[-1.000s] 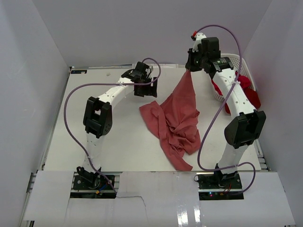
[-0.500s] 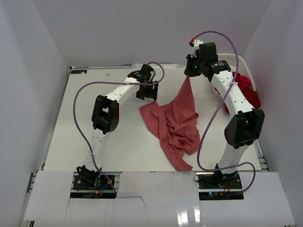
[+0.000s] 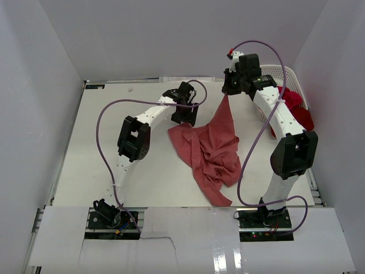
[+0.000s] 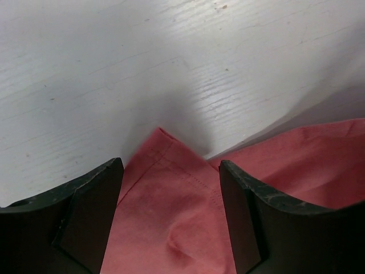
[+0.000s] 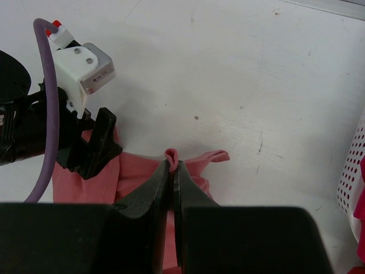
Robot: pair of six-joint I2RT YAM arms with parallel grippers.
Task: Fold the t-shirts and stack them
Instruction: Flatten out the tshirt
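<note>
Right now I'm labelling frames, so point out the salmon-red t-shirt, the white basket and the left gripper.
salmon-red t-shirt point(image 3: 214, 149): top external view, crumpled middle.
white basket point(image 3: 284, 69): top external view, far rim.
left gripper point(image 4: 170, 165): left wrist view, midway between its fingertips.

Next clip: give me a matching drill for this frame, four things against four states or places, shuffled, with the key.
Things
1. left gripper
2. right gripper
3. salmon shirt
4. basket

States or places
A. at the far right, red cloth at its edge
B. shut on a pinch of fabric
C. crumpled in the middle, one end lifted
D. open, astride a shirt corner

Pairs: 1-D, 2-B, 3-C, 4-A
</note>
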